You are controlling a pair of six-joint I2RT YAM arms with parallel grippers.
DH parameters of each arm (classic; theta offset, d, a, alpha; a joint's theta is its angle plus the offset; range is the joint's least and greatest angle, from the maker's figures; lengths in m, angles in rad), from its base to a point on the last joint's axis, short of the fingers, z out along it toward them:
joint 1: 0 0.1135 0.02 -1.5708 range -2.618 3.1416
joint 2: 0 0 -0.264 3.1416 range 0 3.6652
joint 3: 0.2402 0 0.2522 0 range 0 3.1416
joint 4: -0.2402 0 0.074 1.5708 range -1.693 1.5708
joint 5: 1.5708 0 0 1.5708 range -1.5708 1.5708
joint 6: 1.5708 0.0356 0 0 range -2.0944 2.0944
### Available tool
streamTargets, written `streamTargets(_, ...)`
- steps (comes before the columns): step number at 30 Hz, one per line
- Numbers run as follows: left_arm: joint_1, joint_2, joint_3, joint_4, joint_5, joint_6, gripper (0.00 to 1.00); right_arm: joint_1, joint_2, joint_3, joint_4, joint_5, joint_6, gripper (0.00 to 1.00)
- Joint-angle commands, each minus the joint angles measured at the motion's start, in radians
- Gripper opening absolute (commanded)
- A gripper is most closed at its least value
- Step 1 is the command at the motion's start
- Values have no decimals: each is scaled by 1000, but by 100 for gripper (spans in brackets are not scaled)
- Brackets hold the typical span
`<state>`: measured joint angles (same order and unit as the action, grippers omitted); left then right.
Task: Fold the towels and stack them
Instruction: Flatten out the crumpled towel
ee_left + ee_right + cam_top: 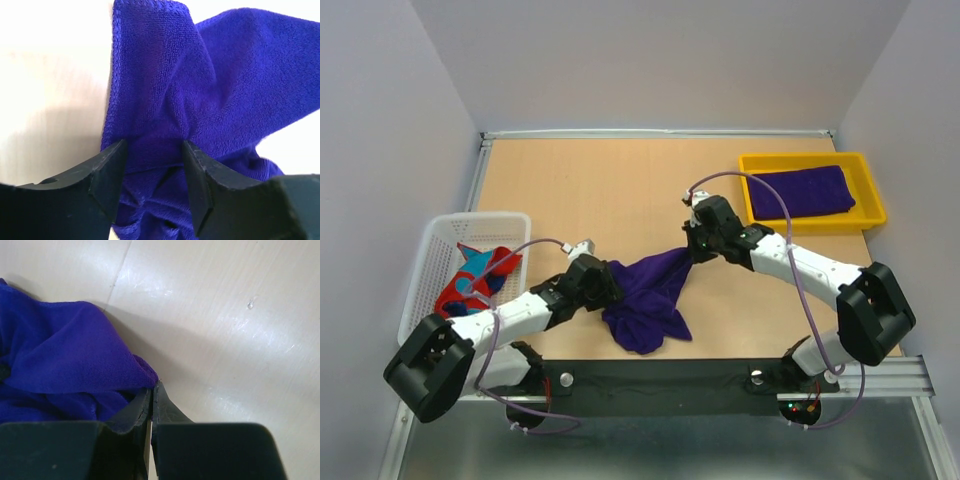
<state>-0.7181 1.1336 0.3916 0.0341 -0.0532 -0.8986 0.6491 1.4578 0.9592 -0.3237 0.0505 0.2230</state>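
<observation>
A purple towel [645, 295] is in the middle of the desk [600, 190], near the front edge. It is all bunched up and not flat. One end is pulled up toward the right arm, and the rest hangs down in a loose heap that spreads out on the wood.

The left pincer [605, 283] is at the left side of this towel. In the left wrist view its two black fingers [107, 175] are a little apart, with purple cloth lying loose between them. A stitched edge of the towel runs up above the fingers.

The right pincer [695, 250] is at the upper right tip of the same towel. In the right wrist view its fingers are almost pressed together, and a small corner of the cloth is pinched between the tips. The pale desk shows just behind it.

A yellow tray [752, 200] sits at the far right of the desk. A folded purple towel [800, 192] lies flat inside it, neat and smooth.

A white basket [440, 255] stands at the left edge of the desk. A red towel [475, 278] with light blue curvy marks is crumpled up inside it. The basket is well apart from the tray, and the two arms reach in between them.
</observation>
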Motion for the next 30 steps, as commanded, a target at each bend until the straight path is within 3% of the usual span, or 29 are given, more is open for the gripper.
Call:
streamTargets(1,-6,-58,-40,-112,13,-40,54,-2,-19,-3,-24,11,1,1)
streamTargets(7,-4,-234,-69,-223,23,-66,43,0,-79,-60,-138,40,81,4)
streamTargets(13,-6,-343,13,-364,-16,-72,39,0,-126,-94,-261,46,167,7)
streamTargets(14,-6,-345,24,-373,-22,-72,40,0,-131,-93,-258,-13,161,11)
streamTargets(15,-6,-348,36,-381,-34,-62,42,-2,-132,-77,-258,-44,151,21)
streamTargets(16,-4,-341,56,-387,-66,-53,54,0,-128,-64,-259,-87,136,29)
streamTargets(19,-3,-263,116,-373,-135,-5,74,-2,-113,-19,-252,-95,101,46)
streamTargets(21,3,-165,182,-352,-177,58,81,-2,-77,28,-252,-19,70,48)
streamTargets(27,66,95,335,-289,-224,251,80,-14,28,104,-218,55,33,48)
streamTargets(30,98,250,424,-270,-223,320,69,-20,64,99,-174,45,35,47)
